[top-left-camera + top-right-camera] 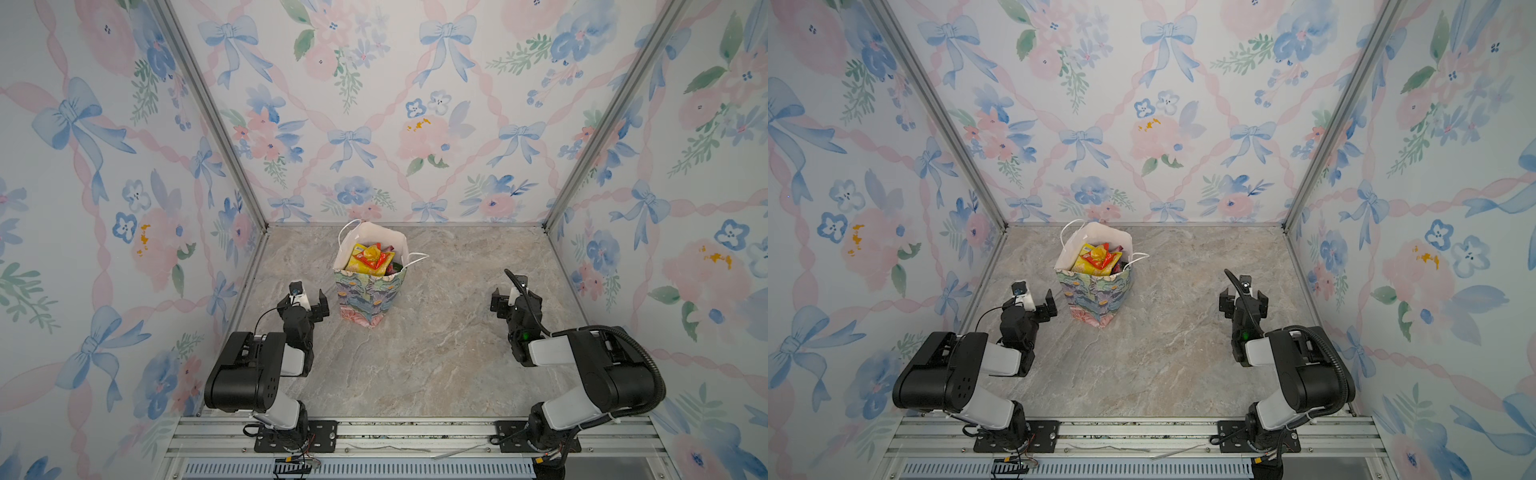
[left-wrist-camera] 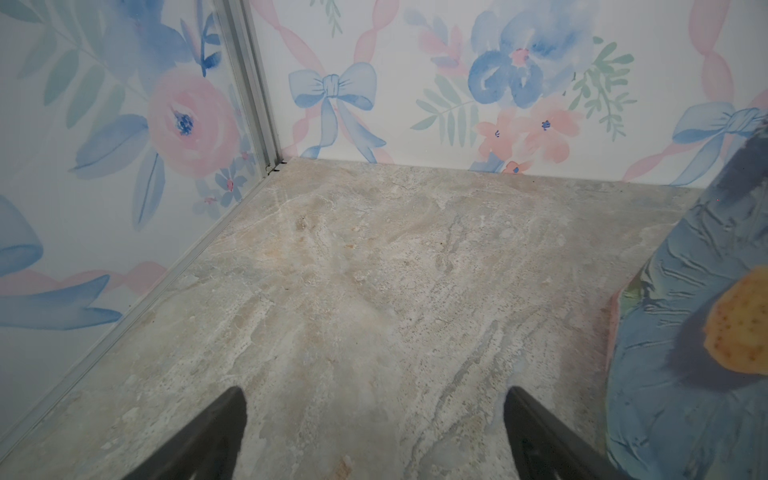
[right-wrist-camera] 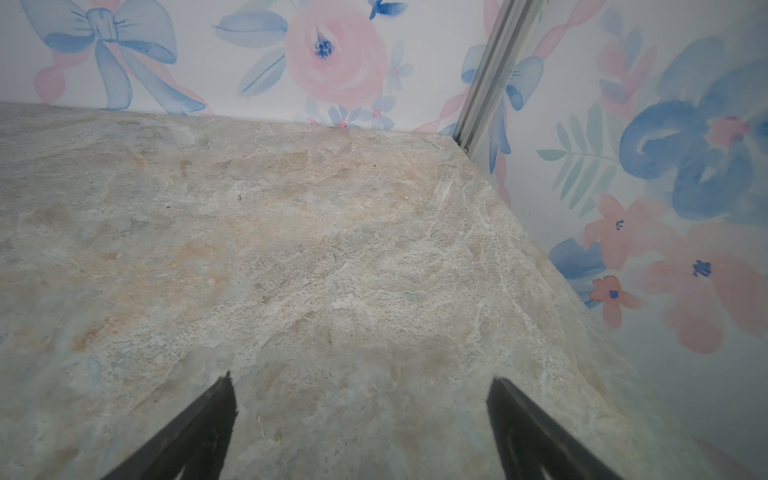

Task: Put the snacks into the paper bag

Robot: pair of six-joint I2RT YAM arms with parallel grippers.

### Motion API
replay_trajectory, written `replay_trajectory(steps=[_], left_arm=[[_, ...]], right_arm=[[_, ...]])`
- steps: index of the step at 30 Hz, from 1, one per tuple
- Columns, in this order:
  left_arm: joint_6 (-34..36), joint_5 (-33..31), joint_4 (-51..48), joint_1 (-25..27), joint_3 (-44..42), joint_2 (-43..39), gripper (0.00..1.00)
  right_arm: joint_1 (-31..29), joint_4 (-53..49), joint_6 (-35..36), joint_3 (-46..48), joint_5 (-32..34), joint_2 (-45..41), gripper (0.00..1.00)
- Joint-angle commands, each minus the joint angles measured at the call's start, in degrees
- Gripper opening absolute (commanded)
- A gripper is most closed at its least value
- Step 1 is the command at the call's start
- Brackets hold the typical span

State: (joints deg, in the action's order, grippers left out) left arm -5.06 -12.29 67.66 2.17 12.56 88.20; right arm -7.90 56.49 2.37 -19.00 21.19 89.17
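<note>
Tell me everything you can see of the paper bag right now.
The paper bag stands upright on the table, left of centre, toward the back. Outside: pastel painted flowers; inside white. Thin white cord handles flop outward at the rim. Its mouth is open, with snacks, yellow and red on top, piled near the rim. The open left gripper is close beside it, not touching.

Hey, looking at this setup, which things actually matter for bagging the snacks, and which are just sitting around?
Part of the job:
- paper bag, upright
- snacks, piled inside it
- left claw, open and empty
- right claw, open and empty

Just there:
- marble table
- flowered walls
</note>
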Motion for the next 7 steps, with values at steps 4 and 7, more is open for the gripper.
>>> replay_trajectory(steps=[4,7], left_arm=[[1.41,-3.28,0.28,1.15,0.95,0.55,0.98],[1.43,-3.35,0.28,1.14,0.89,0.48,0.98]], right_arm=[[0.62,2.53,-0.04,-0.35,-4.60,0.35,0.97],[0.47,4.59,0.16,0.57,-4.94,0.42,0.97]])
